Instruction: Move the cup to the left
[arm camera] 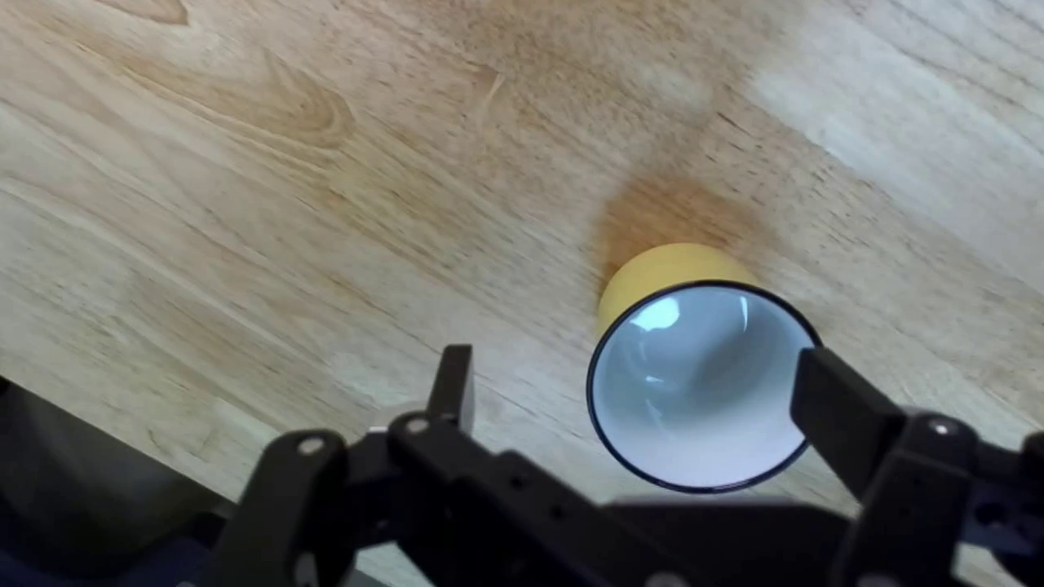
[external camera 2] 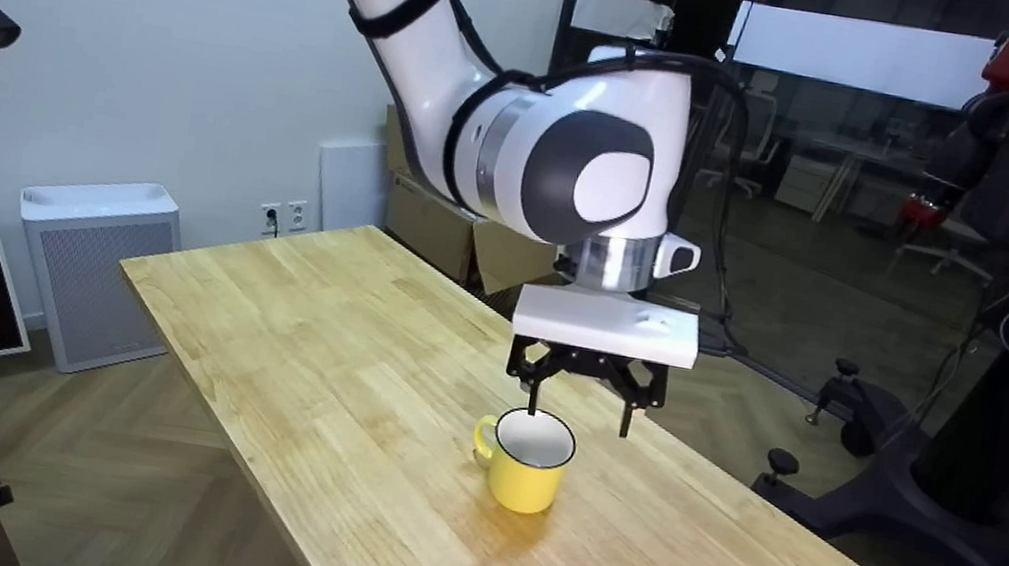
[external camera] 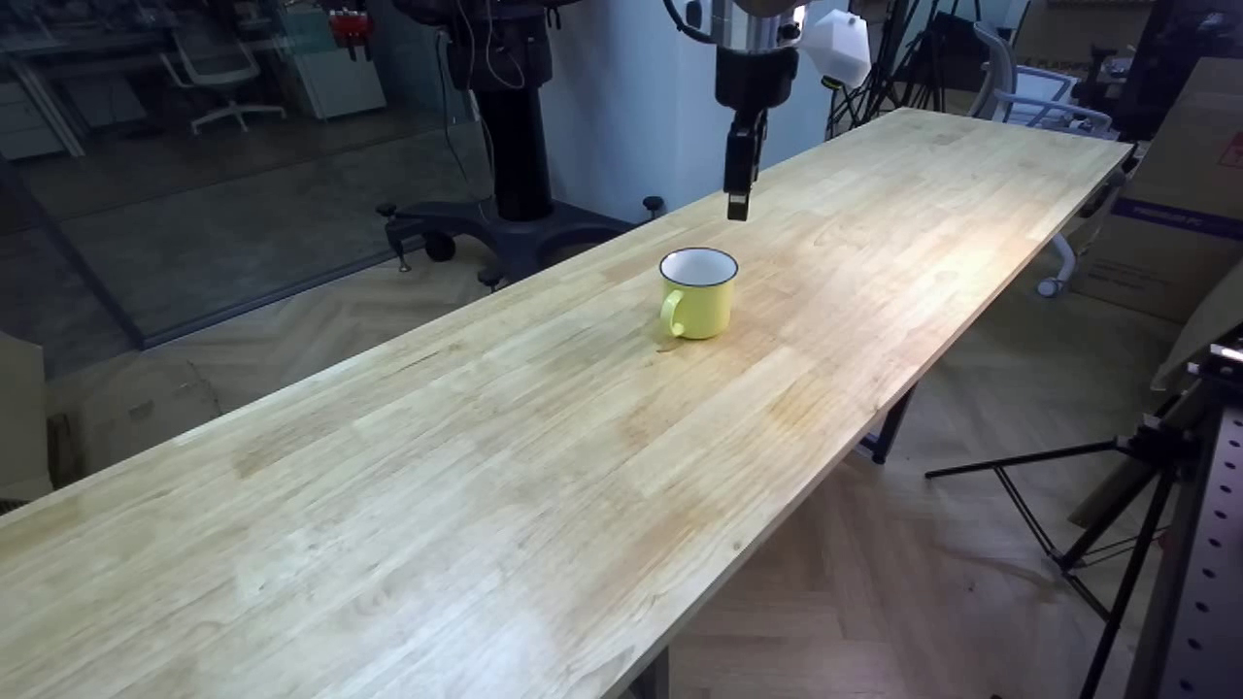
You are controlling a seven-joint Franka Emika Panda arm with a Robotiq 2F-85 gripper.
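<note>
The cup is a yellow mug with a white inside and a dark rim, upright on the wooden table; it shows in both exterior views and in the wrist view. Its handle shows in both exterior views but is hidden in the wrist view. My gripper is open and empty, pointing down above the table, higher than the cup and only slightly off to one side. In the wrist view one finger overlaps the rim's right side; the other is apart on the left. I see no contact.
The long wooden table bears the cup. Its edge shows at lower left in the wrist view. A black wheeled stand is beside the table. A tripod stands on the floor at the opposite side.
</note>
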